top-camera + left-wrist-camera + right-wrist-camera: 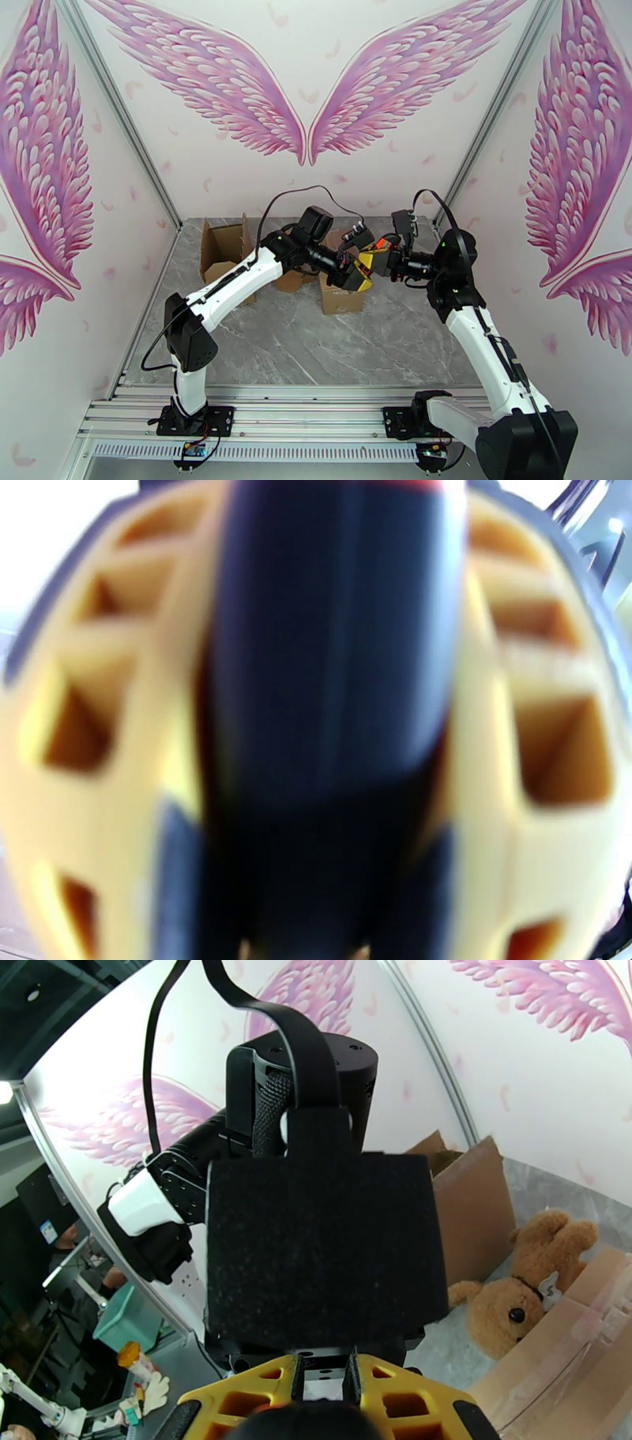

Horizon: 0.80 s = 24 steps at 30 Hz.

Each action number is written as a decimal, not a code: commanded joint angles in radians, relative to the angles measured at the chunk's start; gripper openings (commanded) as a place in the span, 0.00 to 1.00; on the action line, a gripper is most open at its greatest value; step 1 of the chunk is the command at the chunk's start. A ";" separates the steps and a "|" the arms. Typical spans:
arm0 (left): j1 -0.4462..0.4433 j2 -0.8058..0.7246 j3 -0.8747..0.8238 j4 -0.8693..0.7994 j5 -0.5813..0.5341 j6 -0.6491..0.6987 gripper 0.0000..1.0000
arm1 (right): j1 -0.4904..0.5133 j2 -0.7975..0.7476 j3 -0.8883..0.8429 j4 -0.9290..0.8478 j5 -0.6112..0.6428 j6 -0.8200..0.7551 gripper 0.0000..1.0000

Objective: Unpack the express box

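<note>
1. The teddy bear (513, 1307) wears a small white tag (548, 1287) at its neck, and its print is too small to read. A strip of clear tape (553, 1347) runs along a cardboard flap (584, 1291) at 4 o'clock in the right wrist view.
2. The express box (340, 300) is plain brown cardboard. It stands on the grey marbled table (316, 347) just past the middle toward 12 o'clock, directly under the two grippers.
3. A second cardboard box (221, 249), its flaps up, sits at 10 o'clock on the table beside the left forearm.
4. The left gripper (359, 270) and the right gripper (381, 254) meet nose to nose above the express box. Their yellow and black parts are crowded together, so touching or just apart cannot be told.
5. The left wrist view is badly blurred. Yellow lattice fingers (545, 740) stand at 3 and 9 o'clock, and a dark object (332, 677) with a red edge at 12 fills the gap between them. Whether they press it or merely flank it cannot be told.
6. In the right wrist view a black square block (316, 1252) blocks the centre, with the left arm's wrist above it at 12 o'clock. A yellow lattice piece (229, 1402) runs along 6 o'clock. Whether the right gripper is closed or parted cannot be told.
7. The bear lies at 4 o'clock in that view, between an upright cardboard wall (470, 1205) and the taped flap.
8. Around the scene, pink wings (304, 118) are painted on the white walls. At 8 o'clock in the right wrist view there is a teal bin (118, 1327) and an orange-capped bottle (133, 1357).
</note>
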 commanded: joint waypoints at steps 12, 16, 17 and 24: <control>0.005 -0.051 -0.060 0.063 -0.058 -0.025 0.43 | 0.006 -0.014 0.018 0.017 0.061 -0.020 0.19; 0.037 -0.099 -0.126 0.173 -0.132 -0.101 0.51 | 0.006 -0.024 0.031 -0.052 0.091 -0.081 0.19; 0.050 -0.116 -0.151 0.209 -0.166 -0.127 0.53 | 0.005 -0.029 0.036 -0.084 0.108 -0.109 0.19; 0.116 -0.236 -0.348 0.369 -0.537 -0.320 0.60 | 0.005 -0.059 0.052 -0.341 0.449 -0.343 0.17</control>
